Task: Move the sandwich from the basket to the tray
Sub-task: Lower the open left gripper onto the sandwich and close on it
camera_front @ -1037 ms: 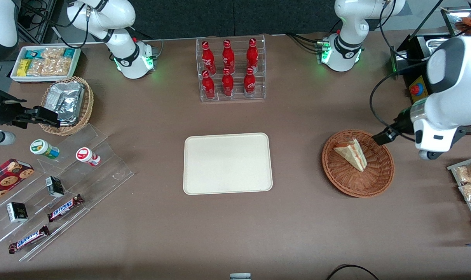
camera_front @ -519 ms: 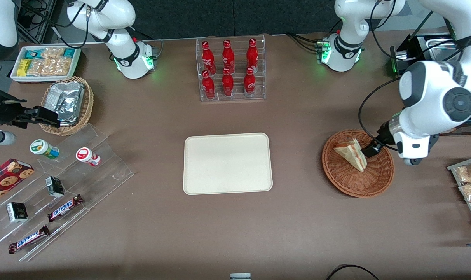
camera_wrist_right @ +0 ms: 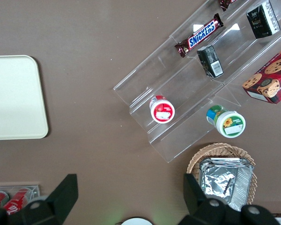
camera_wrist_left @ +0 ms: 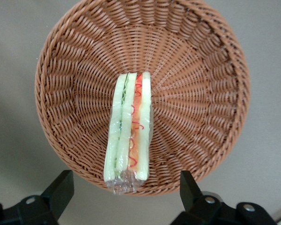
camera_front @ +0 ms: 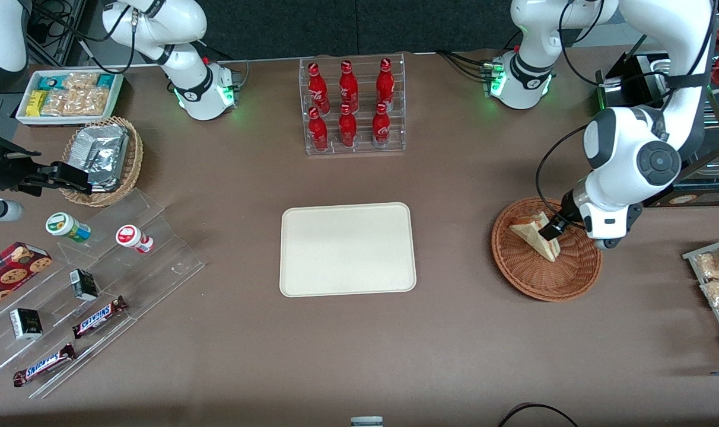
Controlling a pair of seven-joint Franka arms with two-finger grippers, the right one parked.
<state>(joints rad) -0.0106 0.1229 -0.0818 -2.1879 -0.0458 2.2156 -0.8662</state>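
Left wrist view shows the hand (camera_wrist_left: 124,190) spread wide above the sandwich (camera_wrist_left: 129,131) lying in the basket (camera_wrist_left: 201,93).

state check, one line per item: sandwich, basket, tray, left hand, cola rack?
sandwich: wrapped, standing on edge in the basket, not gripped
basket: upright on the table, holds only the sandwich
tray: flat on the table, nothing on it
hand: open, above the basket, fingers either side of the sandwich end
cola rack: upright, six red bottles standing in it
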